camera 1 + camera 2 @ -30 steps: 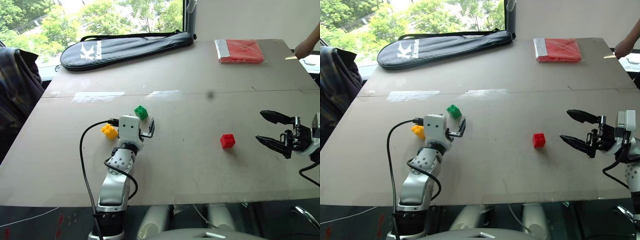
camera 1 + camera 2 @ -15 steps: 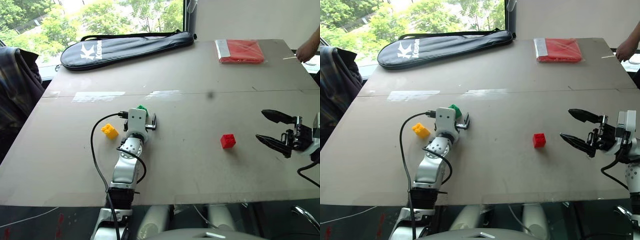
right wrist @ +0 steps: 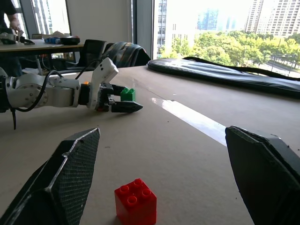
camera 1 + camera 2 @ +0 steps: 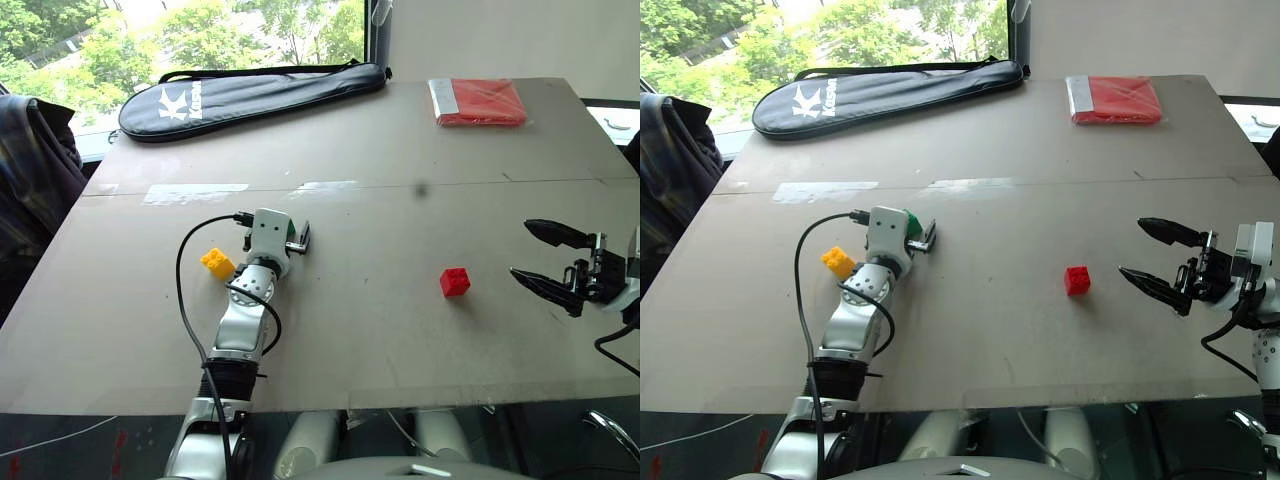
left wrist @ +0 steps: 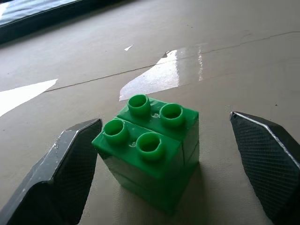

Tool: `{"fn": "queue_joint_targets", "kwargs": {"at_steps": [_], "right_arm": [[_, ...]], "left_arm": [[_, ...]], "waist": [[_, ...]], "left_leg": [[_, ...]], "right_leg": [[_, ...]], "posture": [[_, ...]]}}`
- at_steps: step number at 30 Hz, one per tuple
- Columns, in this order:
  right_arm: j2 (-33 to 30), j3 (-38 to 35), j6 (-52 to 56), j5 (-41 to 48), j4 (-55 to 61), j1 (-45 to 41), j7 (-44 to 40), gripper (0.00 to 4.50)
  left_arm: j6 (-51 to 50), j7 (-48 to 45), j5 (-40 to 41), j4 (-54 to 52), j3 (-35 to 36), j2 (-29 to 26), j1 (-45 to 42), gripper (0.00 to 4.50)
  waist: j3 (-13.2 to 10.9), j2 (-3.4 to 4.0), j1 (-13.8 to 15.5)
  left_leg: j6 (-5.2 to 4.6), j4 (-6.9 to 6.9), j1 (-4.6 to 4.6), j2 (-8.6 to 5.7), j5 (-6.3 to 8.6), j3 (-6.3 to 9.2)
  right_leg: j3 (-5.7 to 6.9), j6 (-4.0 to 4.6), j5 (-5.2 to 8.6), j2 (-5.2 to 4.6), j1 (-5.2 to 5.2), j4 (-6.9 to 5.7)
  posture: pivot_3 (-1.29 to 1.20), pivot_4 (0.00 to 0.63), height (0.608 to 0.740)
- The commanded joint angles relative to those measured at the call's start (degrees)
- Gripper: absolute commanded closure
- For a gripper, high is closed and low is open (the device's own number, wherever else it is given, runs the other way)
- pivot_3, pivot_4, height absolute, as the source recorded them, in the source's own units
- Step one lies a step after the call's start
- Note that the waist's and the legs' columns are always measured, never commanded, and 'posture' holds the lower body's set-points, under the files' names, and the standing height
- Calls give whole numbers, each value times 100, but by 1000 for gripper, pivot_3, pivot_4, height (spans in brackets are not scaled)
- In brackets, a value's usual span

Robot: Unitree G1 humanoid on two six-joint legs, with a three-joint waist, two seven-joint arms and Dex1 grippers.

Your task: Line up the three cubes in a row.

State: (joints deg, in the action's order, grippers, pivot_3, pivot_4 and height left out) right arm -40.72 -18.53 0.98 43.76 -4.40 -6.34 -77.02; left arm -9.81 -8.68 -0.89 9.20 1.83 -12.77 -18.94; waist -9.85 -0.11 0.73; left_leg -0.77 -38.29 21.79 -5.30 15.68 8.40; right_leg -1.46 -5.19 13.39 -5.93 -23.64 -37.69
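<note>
The green cube (image 5: 150, 161) stands on the table between the open fingers of my left gripper (image 4: 912, 226), one pad on each side and neither clearly touching it. From the head views the gripper hides most of it. Just left of that arm lies the yellow cube (image 4: 216, 263). The red cube (image 4: 455, 282) sits to the right of the table's middle. My right gripper (image 4: 521, 250) hovers open a short way right of the red cube, pointing at it, with nothing held. The red cube (image 3: 136, 201) lies low between its fingers, well ahead of them.
A black racket bag (image 4: 250, 95) lies along the far left edge and a flat red packet (image 4: 480, 102) at the far right. A dark checked cloth (image 4: 35, 170) hangs beside the table's left side. Pale tape strips (image 4: 195, 192) cross the table's middle.
My left arm has reached forward, bringing its open fingers around the green cube and uncovering the yellow one. A person's hand at the far right has gone. The right gripper stayed put.
</note>
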Motion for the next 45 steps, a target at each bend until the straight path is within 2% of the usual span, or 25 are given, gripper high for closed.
{"fn": "queue_joint_targets", "kwargs": {"at_steps": [1, 12, 22, 25, 30, 36, 45], "right_arm": [[14, -181, 11, 19, 212, -33, 39, 114], [-5, -141, 312, 116, 373, -95, -43, 114], [62, -144, 405, -9, 506, -198, 103, 114], [58, -141, 414, -30, 550, -194, 157, 0], [41, -140, 430, -35, 568, -223, 194, 0], [37, -166, 426, -41, 543, -199, 172, 0], [-93, -350, 250, -150, 405, 391, -257, 0]], "left_arm": [[92, -606, 206, -102, -82, -205, 158, 0], [219, -1964, 718, 187, 40, -800, 148, 0], [297, -2199, 847, 372, 45, -880, 101, 0], [303, -2198, 866, 299, 52, -847, 136, 872], [237, -2110, 870, 174, 88, -857, 174, 3242], [276, -2411, 1050, -114, 2, -900, 202, 3219], [881, -4945, 1503, -435, -1089, -1136, -34, 3219]], "waist": [[0, 0, 2], [1, 2, -9], [2, 3, -9], [2, 3, -8], [2, 3, -11], [2, 3, -9], [1, 2, 4]], "left_leg": [[0, 0, 0, 0, 0, 0], [-1, 0, -1, 0, 0, 1], [-1, 0, -2, 0, 1, 1], [-1, 0, -2, 0, 1, 1], [-2, 1, -2, 0, 1, 1], [-2, 1, -1, 0, 1, 1], [-4, 1, 9, -1, 2, 4]], "right_leg": [[0, 0, 0, 0, 0, 0], [0, 0, 0, 0, 0, 0], [-1, 0, 0, -1, 0, -1], [-1, 0, 0, -1, 0, -1], [-1, 0, 0, -1, -1, -1], [-1, 0, 0, -1, -1, 0], [4, 1, 0, -3, -3, 7]], "posture": [[0, 150, 732], [0, 150, 732], [0, 150, 732], [0, 150, 732], [0, 150, 732], [0, 150, 732], [0, 150, 732]]}}
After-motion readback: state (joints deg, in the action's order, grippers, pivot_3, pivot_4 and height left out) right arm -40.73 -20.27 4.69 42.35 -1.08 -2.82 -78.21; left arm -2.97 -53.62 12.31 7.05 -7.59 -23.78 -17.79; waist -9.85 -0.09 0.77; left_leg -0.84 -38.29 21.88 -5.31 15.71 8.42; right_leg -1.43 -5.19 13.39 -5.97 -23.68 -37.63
